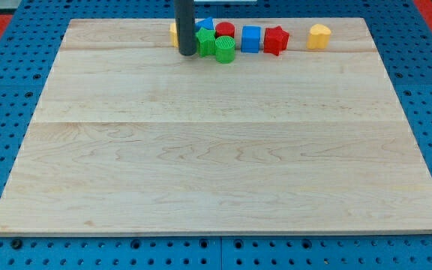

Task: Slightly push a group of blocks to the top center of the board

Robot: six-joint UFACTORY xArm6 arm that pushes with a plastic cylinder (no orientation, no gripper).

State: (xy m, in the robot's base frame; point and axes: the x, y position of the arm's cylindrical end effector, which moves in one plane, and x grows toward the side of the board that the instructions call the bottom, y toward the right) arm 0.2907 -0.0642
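- Tip [187, 53]: we carry no jaws, so there is no open or closed state to report; our arm ends in a straight dark rod, and my tip rests on the wooden board [216, 150] near its top edge, somewhat toward the view's left of centre.
- Just beside my tip, on the view's right and apparently touching the rod, we find a green block [205, 42]; its shape is partly hidden by the rod and by its neighbour.
- Next outward on the same side sits a green cylinder [225, 49], touching the first green block and lying slightly lower in the view.
- Behind the green pair, toward the view's top, we see a blue block [206, 26] and a red cylinder [225, 31]; both are partly covered.
- Behind the rod, on the view's left, a yellow block [174, 31] shows only as a thin sliver; we cannot make out its shape.
- Further to the view's right stands a blue cube [252, 39], near the cluster, with a red star-like block [276, 40] just beside it.
- Furthest out on the view's right, apart from the rest, lies a yellow block [319, 36] with a rounded, faceted outline.
- All blocks lie in a row along the board's top edge.
- Around the board we see a blue perforated table [6, 90].
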